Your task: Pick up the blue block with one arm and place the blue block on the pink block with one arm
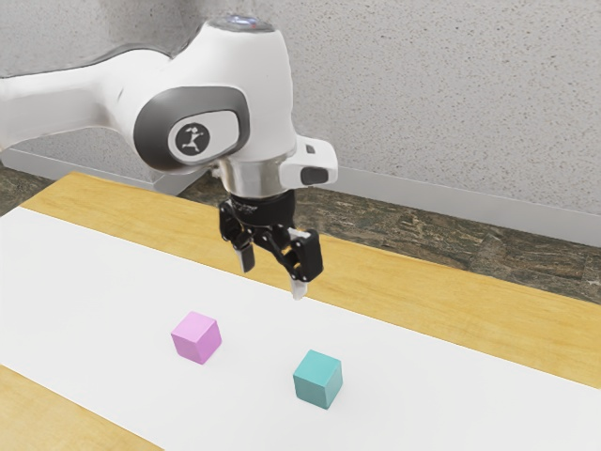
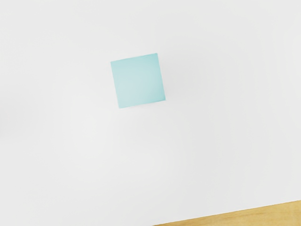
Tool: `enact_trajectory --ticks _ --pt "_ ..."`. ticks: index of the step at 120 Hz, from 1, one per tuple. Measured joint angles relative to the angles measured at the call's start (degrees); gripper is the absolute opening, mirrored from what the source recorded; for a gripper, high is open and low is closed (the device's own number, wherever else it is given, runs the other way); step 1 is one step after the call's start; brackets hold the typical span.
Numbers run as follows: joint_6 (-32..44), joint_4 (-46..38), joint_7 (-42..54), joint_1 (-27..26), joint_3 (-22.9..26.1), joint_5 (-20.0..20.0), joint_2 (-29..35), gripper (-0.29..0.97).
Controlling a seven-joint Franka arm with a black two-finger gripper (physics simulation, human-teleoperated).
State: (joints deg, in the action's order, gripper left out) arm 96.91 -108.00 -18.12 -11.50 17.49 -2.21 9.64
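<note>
Speckled grey wall [image 1: 451, 85] behind wooden bench [image 1: 470, 301], white sheet [image 1: 113, 282] laid across it. Gripper [image 1: 272, 274] hovers above sheet, fingers spread wide, holding nothing. Blue block [image 1: 317, 378] rests on sheet, lower and toward exterior view's right of gripper, untouched. Pink block [image 1: 196, 337] near it on exterior view's left, apart. Wrist view: blue block [image 2: 138, 80] flat on sheet.

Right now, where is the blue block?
In the exterior view the blue block sits on the white sheet, to the view's right of the pink block and apart from it, with the gripper hanging above and behind.
</note>
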Motion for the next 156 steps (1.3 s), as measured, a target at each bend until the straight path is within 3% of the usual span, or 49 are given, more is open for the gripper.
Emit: enact_trajectory --ticks 44,66,87,156 --pt "16.1 -13.3 -1.9 0.1 2.6 0.3 -3.4 0.68" --pt "23.1 -15.4 -2.5 0.1 2.4 1.2 -5.9 0.68" --pt "26.2 -12.4 -2.5 -0.4 0.4 2.0 -9.3 0.68" --pt "32.7 -17.3 -1.6 1.7 -3.6 2.8 -12.3 0.68"
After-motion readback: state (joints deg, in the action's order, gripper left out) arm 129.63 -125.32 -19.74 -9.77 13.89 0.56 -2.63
